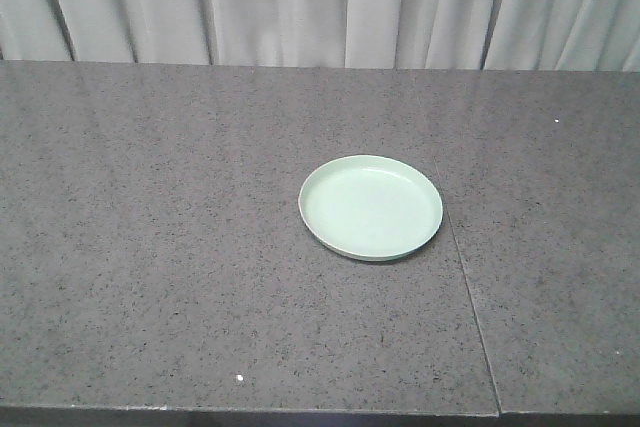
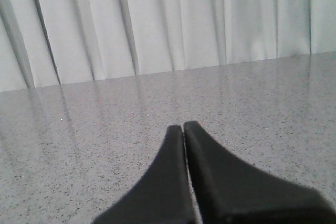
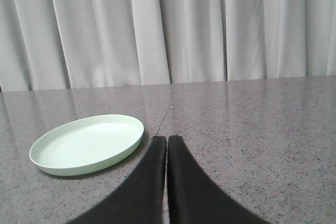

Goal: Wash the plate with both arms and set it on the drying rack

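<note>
You have the plate point(image 1: 370, 207) flat on the counter point(image 1: 150, 247), its edge against the seam point(image 1: 470, 297). The right jaws, pressed together, sit just right of the plate. The left jaws, also pressed together, see no plate ahead, so judge the right jaws nearer.

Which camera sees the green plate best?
The exterior front-facing view: it looks down on the whole plate, round and empty. The right wrist view shows the plate whole too, but low and from the side. The left wrist view misses it.
</note>
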You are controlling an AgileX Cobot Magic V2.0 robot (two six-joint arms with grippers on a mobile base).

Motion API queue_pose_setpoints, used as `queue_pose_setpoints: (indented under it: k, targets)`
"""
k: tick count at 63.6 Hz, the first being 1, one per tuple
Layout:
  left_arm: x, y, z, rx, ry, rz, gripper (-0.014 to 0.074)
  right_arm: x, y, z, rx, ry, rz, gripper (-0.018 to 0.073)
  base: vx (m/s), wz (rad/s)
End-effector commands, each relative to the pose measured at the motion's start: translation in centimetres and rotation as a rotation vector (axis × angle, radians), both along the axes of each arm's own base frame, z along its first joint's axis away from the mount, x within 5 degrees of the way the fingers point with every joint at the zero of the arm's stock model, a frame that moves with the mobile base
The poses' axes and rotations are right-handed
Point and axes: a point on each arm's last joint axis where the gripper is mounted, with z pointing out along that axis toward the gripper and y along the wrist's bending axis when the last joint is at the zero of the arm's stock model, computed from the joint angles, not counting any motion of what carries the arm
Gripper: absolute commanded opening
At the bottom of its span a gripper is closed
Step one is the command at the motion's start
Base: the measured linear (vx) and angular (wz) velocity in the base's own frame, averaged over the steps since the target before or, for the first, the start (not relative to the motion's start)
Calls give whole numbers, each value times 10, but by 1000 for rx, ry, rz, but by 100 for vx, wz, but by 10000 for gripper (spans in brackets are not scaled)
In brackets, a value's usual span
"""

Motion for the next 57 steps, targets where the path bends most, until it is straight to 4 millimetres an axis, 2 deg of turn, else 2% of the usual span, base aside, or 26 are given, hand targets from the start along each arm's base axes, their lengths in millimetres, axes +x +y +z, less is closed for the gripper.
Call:
queue_pose_setpoints:
  k: [1,15,26,32,41,50,57]
  targets:
    - [-3,0,15,-1,-110,1,-6,-1,-2,9,60,-101,-14,-4,0,0]
    - [-3,0,15,-1,-110,1,-6,-2,-3,17,280,-98,1,-3,0,0]
    - [-3,0,15,-1,-110,1,-6,-11,2,51,223,-36,50,-2,0,0]
    - [-3,0,15,-1,-110,1,-6,-15,4,82,199,8,77,0,0,0]
    - [-3,0,15,-1,-110,1,-6,-9,6,116,137,36,88,10,0,0]
    - [-3,0,15,-1,-110,1,-6,0,6,137,99,-27,70,22,0,0]
    - [-3,0,15,-1,-110,1,-6,8,7,143,123,-12,73,25,0,0]
